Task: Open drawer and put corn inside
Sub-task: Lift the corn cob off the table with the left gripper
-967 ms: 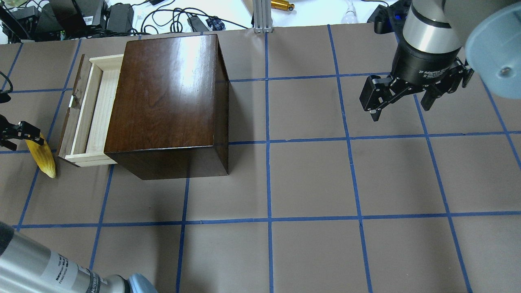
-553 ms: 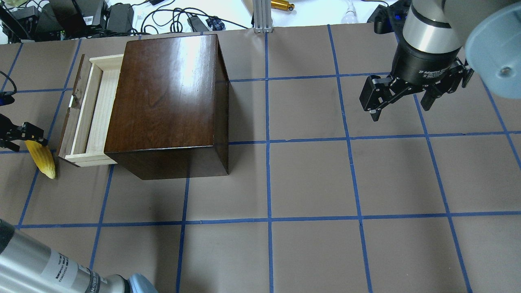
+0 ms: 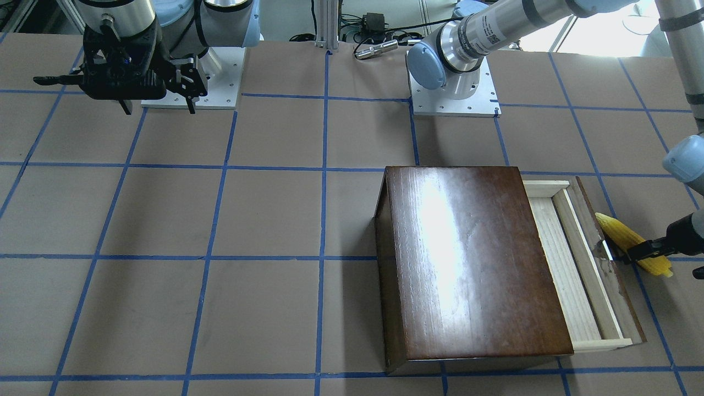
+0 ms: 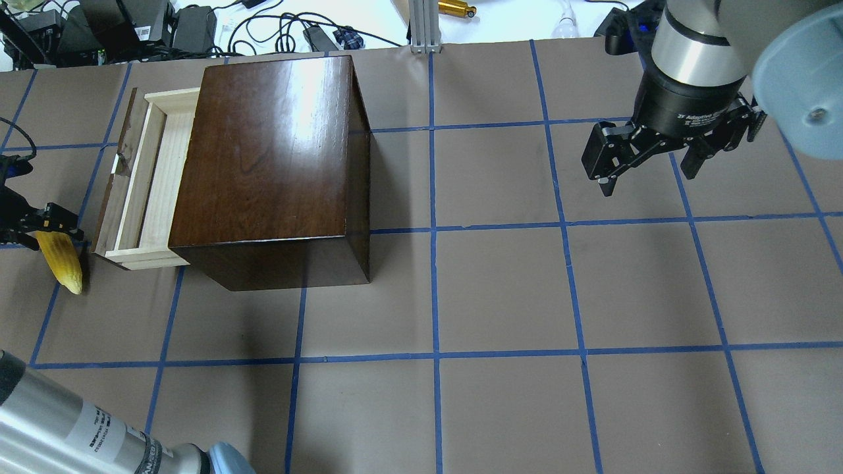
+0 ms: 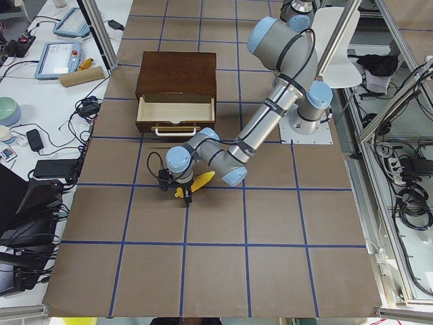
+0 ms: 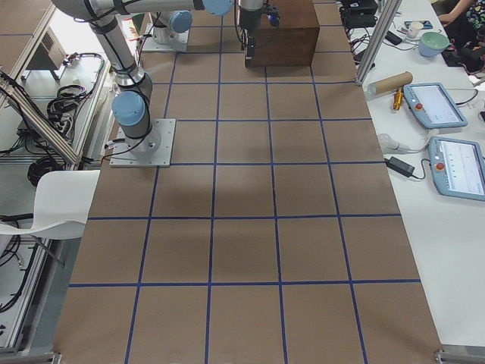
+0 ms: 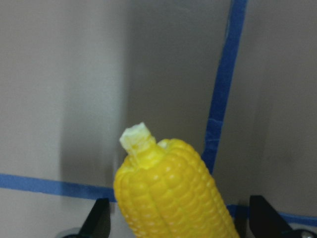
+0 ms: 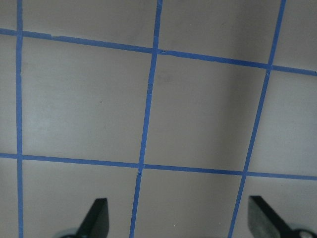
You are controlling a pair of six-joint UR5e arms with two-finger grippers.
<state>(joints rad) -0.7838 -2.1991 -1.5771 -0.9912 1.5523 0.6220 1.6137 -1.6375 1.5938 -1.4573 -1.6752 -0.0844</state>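
The yellow corn (image 4: pixel 60 264) lies on the table left of the box, tip toward the robot. It also shows in the front view (image 3: pixel 627 237) and the left wrist view (image 7: pixel 171 198). My left gripper (image 4: pixel 36 229) is open and low, with a finger on each side of the corn's thick end; both fingertips (image 7: pixel 99 220) stand close to the cob. The drawer (image 4: pixel 150 178) of the dark-brown box (image 4: pixel 270 164) is pulled partly out, its pale wood tray bare. My right gripper (image 4: pixel 649 181) is open and empty above the table, far right.
Cables, power bricks and an aluminium post (image 4: pixel 421 26) lie beyond the table's far edge. The drawer's dark front panel (image 4: pixel 118 184) stands close beside the corn. Blue tape lines mark the brown table (image 4: pixel 500 289) in squares.
My left gripper has come down a little over the corn's thick end. The corn has shifted slightly left. The right arm and the drawer have not moved.
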